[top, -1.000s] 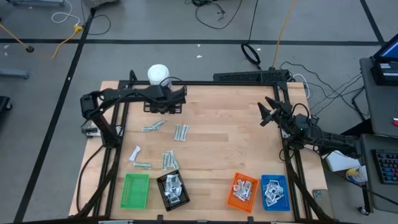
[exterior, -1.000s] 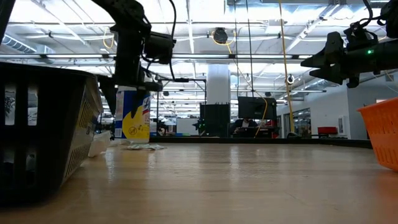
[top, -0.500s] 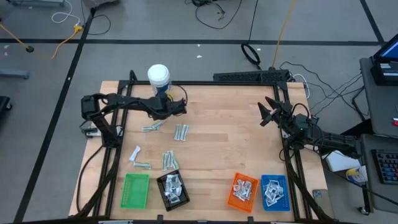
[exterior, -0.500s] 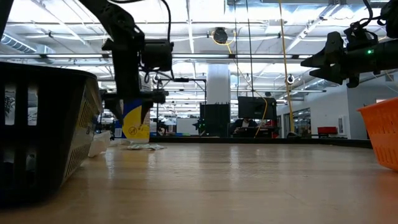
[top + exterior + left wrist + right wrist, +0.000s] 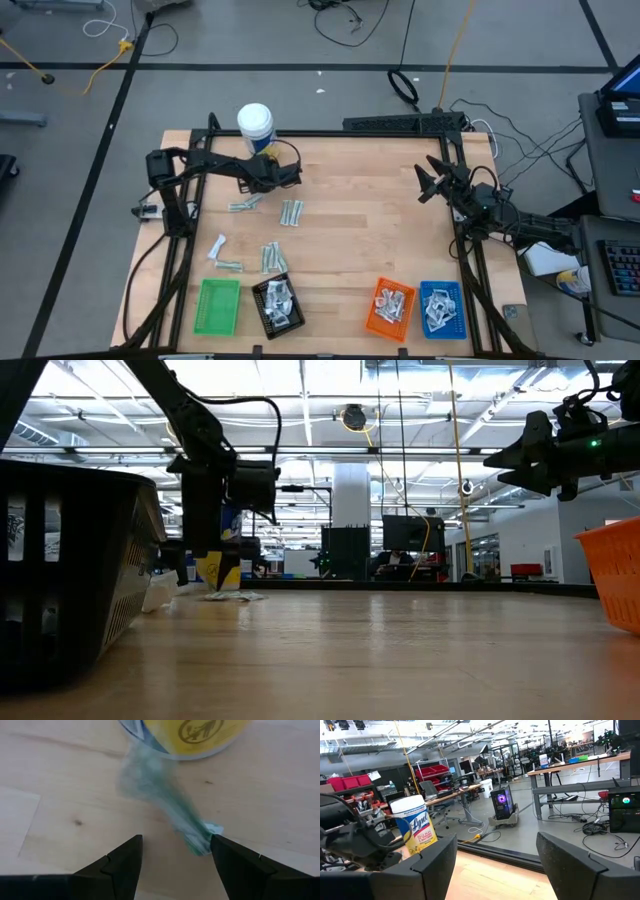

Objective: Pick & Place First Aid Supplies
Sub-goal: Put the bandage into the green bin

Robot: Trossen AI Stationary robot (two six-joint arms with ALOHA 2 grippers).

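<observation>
The left gripper (image 5: 290,176) is low over the counter (image 5: 360,240) near its far left corner, just in front of the bottle (image 5: 255,124). Its fingers (image 5: 122,865) stand apart with bare wood between them, and nothing is clamped. In the left wrist view a pale green strip (image 5: 165,805) lies on the wood ahead of the fingers, one end at the bottle's base and the other just beside one fingertip; whether it touches that fingertip cannot be told.

The right gripper (image 5: 424,180) hangs above the counter's right edge, well apart from all the supplies, its fingers spread wide and empty.

More strips lie loose on the left half of the counter: a pair (image 5: 245,204) just in front of the left gripper, a few (image 5: 291,212) to their right, another cluster (image 5: 272,257) nearer the front, and one strip (image 5: 229,266) beside it. A white sachet (image 5: 217,245) lies left of that cluster.

Along the front edge stand four trays. The green tray (image 5: 218,306) shows nothing inside. The black tray (image 5: 278,305), tilted a little, holds a heap of packets, as do the orange tray (image 5: 389,307) and the blue tray (image 5: 441,307).

In the low view the left arm stands in front of the bottle (image 5: 222,555), hiding most of it.
</observation>
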